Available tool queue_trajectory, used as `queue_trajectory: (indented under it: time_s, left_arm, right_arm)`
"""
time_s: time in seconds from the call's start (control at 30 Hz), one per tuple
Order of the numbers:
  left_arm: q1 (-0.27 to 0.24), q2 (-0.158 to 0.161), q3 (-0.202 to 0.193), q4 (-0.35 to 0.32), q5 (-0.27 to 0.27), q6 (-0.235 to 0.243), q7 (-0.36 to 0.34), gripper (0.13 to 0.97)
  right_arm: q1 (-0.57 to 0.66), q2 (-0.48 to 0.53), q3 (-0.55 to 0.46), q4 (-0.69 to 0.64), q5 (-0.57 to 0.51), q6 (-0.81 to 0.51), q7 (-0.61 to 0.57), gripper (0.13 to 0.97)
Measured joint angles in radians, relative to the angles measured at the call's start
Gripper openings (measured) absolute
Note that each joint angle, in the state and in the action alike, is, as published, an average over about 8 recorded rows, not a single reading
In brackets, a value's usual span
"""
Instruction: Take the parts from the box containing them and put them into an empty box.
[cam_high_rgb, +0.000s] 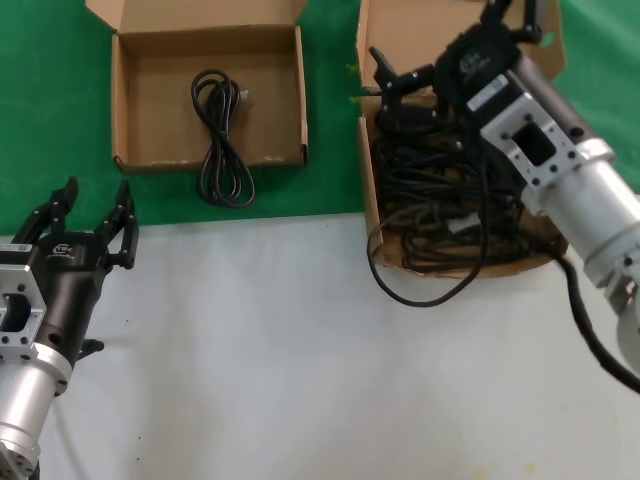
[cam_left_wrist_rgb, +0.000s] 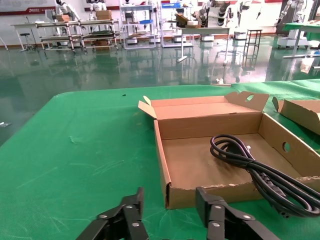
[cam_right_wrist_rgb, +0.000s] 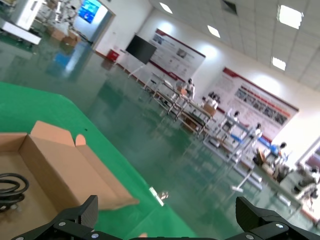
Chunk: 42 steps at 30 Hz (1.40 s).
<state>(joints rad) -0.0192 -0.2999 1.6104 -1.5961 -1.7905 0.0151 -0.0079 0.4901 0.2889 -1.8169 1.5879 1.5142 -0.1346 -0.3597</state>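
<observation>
While right end effector (cam_high_rgb: 392, 78) hangs spread above tangled black parts (cam_high_rgb: 445, 215), left end effector (cam_high_rgb: 88, 215) idles released.

Two cardboard boxes (cam_high_rgb: 125, 110) (cam_high_rgb: 368, 180); one cord (cam_high_rgb: 222, 140) in left box; tangled pile (cam_high_rgb: 440, 215), uncountable

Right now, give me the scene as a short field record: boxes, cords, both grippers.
left box: shallow, lid flap open, on green cloth
cord in left box: one coiled black cord, its near end hanging out over the front wall
right box: full of tangled black cords; one loop of the right arm's own cable hangs over the front
right gripper: open, above the far part of the right box, holding nothing
left gripper: open, empty, over the green cloth's edge near the left box
</observation>
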Motion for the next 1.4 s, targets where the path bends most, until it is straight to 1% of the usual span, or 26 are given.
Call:
queue_trajectory:
  time_s: [0.17,0.2,0.47,0.6,0.87,0.9,1.17,1.4]
  left_arm:
    - [0.002,0.000,-0.001,0.000,-0.001,-0.001,0.001,0.407]
    - [0.002,0.000,-0.001,0.000,-0.001,-0.002,0.001,0.407]
    - [0.005,0.000,-0.003,-0.001,-0.002,-0.004,0.002,0.619]
    - [0.006,0.000,-0.003,-0.001,-0.003,-0.005,0.003,0.619]
    - [0.009,0.000,-0.005,-0.002,-0.004,-0.007,0.004,0.799]
    - [0.009,0.000,-0.005,-0.002,-0.005,-0.007,0.004,0.799]
    - [0.012,0.000,-0.006,-0.002,-0.006,-0.009,0.005,0.914]
    - [0.014,0.000,-0.008,-0.003,-0.007,-0.011,0.006,0.951]
  right_arm:
    - [-0.044,0.001,0.019,0.001,0.025,0.012,0.032,0.966]
    - [-0.053,0.001,0.023,0.001,0.031,0.014,0.039,0.966]
    - [-0.122,0.003,0.054,0.003,0.071,0.034,0.090,0.966]
    - [-0.157,0.004,0.070,0.004,0.092,0.043,0.116,0.966]
    - [-0.226,0.005,0.100,0.006,0.132,0.062,0.166,0.966]
    - [-0.235,0.005,0.104,0.006,0.137,0.065,0.173,0.966]
    - [-0.305,0.007,0.135,0.008,0.178,0.084,0.223,0.966]
    - [-0.366,0.008,0.162,0.009,0.213,0.100,0.268,0.966]
